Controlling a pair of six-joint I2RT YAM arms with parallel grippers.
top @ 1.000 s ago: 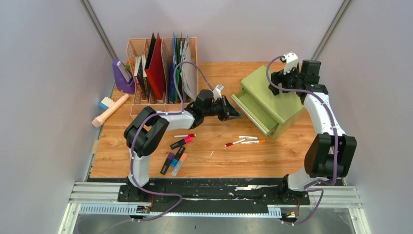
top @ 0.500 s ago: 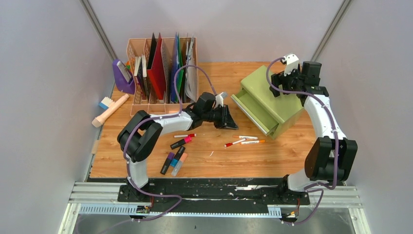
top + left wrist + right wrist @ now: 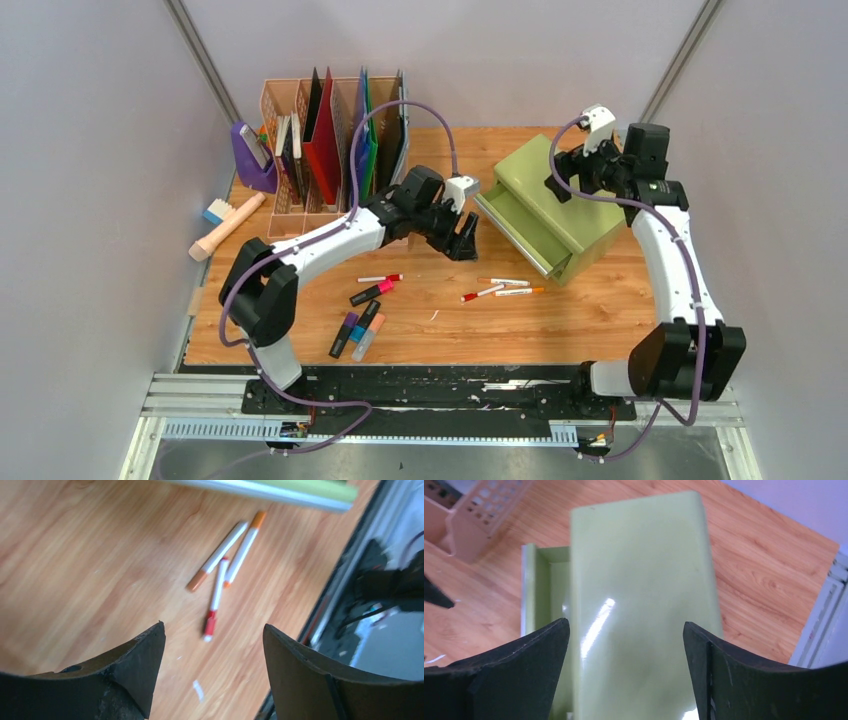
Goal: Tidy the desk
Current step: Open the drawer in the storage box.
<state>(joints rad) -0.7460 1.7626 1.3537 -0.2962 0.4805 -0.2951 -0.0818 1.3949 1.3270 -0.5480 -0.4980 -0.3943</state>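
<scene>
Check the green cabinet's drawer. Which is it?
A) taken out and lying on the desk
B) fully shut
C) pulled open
C: the drawer juts out of the green cabinet, and the right wrist view looks down into its open hollow.

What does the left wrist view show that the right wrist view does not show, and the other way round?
Only the left wrist view: three pens lying on the desk. Only the right wrist view: the top of the green cabinet, its open drawer and a corner of the rack. Both: the wooden desk, a part of the cabinet, and that arm's own jaws, open with nothing held.
</scene>
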